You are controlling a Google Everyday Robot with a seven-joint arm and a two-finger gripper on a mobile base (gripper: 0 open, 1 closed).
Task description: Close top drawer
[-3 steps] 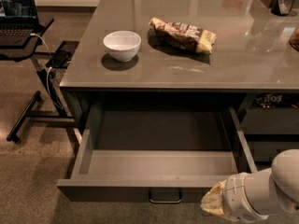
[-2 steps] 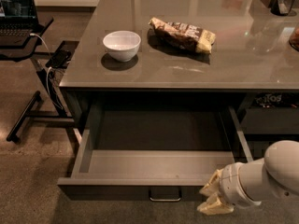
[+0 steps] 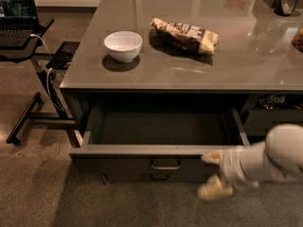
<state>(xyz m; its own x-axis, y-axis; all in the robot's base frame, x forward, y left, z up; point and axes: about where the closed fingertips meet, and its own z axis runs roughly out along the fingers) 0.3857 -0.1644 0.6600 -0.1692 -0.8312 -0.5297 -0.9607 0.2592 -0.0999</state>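
The top drawer [image 3: 158, 126] is being seen standing wide open beneath the grey countertop [image 3: 189, 70]. The gripper [image 3: 214, 174] is being held at the right end of the drawer's tall front, its fingers spread with nothing between them. The drawer is being judged rigid, fairly heavy and free-sliding. A flat push on the front near the metal loop handle [image 3: 165, 164] is being favoured over pinching.

one top drawer [image 3: 142, 149], one bowl [image 3: 123, 45], one snack bag [image 3: 184, 34], one hand [image 3: 213, 174] at its front.

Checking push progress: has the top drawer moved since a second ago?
Yes. The top drawer has slid inward, its front now nearer the table edge. The pincer is at the drawer front's right end.
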